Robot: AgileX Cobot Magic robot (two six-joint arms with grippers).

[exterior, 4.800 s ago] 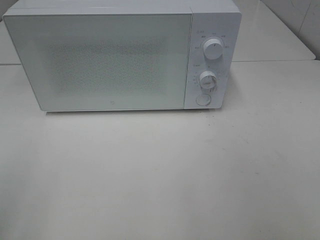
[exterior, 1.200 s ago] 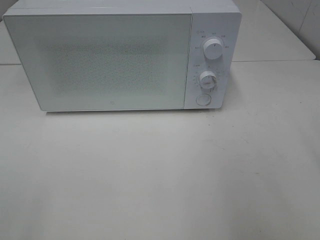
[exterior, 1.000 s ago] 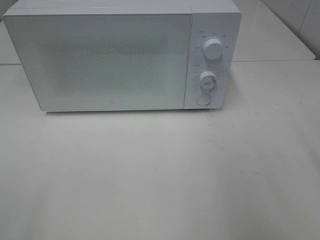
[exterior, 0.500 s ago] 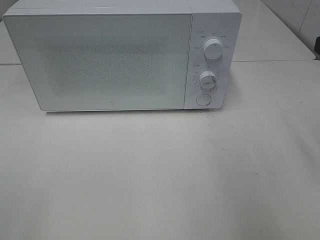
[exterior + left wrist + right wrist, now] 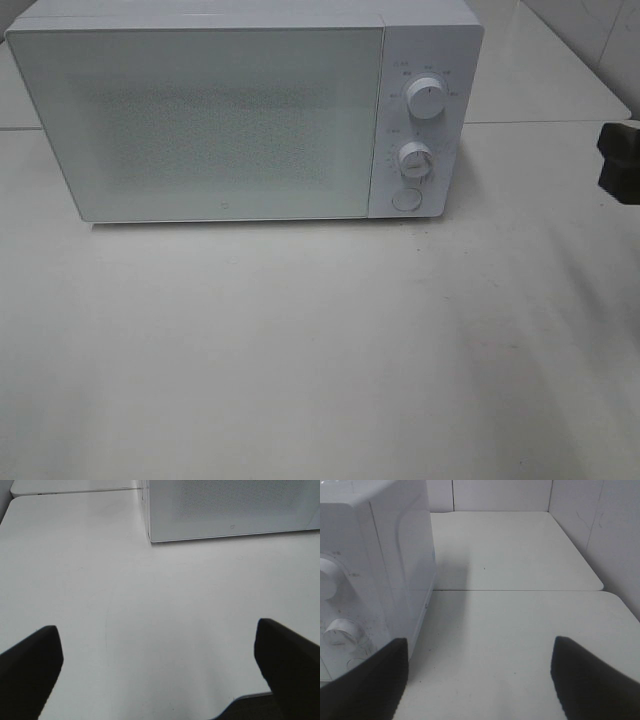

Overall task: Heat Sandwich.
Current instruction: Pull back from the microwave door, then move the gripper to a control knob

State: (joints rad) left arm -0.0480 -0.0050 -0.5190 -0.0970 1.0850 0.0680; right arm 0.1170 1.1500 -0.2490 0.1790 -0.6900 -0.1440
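Note:
The sandwich is out of view. A white microwave (image 5: 210,120) stands at the back of the table with its door closed; nothing shows through the frosted door. In the left wrist view my left gripper (image 5: 156,627) is open over bare table, short of the microwave's front (image 5: 230,505). My right gripper (image 5: 480,641) is open too, with nothing between its fingers, beside the microwave's right side (image 5: 375,555). Its dark tip (image 5: 620,160) shows at the right edge of the high view, apart from the microwave.
Two round knobs (image 5: 427,100) (image 5: 415,160) and a round button (image 5: 405,199) sit on the microwave's right panel. A white table (image 5: 320,350) spreads in front. A tiled wall (image 5: 615,540) closes the right side.
The right arm's dark tip has come into the high view at the right edge. The microwave has not moved.

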